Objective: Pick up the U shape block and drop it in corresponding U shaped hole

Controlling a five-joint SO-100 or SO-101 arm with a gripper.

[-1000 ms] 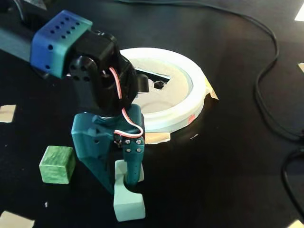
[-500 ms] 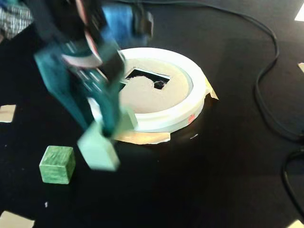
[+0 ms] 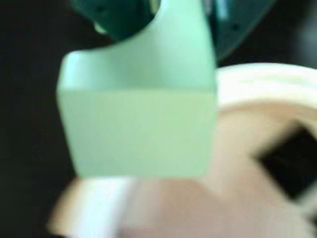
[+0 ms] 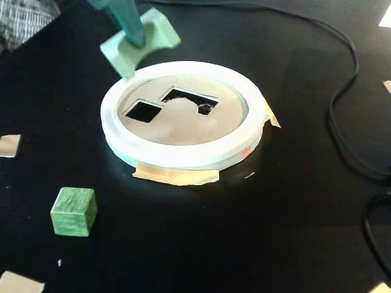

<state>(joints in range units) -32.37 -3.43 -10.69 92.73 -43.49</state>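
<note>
Fixed view shows the gripper (image 4: 131, 38) clamped on the block (image 4: 139, 41), held in the air over the far left edge of the white rim (image 4: 183, 155). I'd say the carry is underway; next it must travel to the U hole (image 4: 186, 99) and line up the notch. Wrist view is blurred. Black bench (image 4: 293, 232), cube (image 4: 73, 212), cables (image 4: 342, 104), tape scraps.
</note>
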